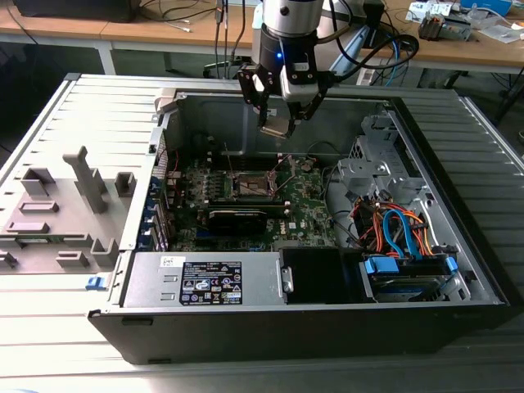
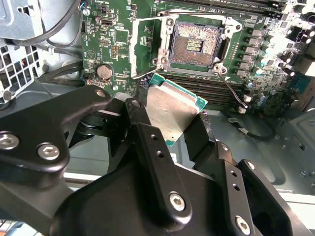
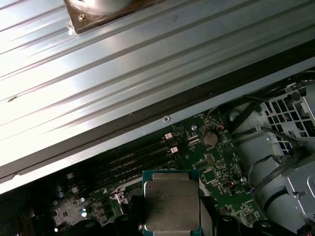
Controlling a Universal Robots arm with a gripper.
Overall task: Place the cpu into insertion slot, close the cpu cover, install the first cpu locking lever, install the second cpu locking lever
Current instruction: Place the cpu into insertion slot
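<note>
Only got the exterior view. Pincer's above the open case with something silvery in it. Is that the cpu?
Observer: Yes. In the second wrist view the pincer is shut on the cpu, gripping it at two opposite edges with the metal top showing.
Operator: Insertion slot free?
Observer: Free. The second wrist view shows the insertion slot with its contact field bare and nothing seated in it.
Operator: Cover in the way?
Observer: No. In the same view the cpu cover is swung open beside the slot, not over it.
</note>
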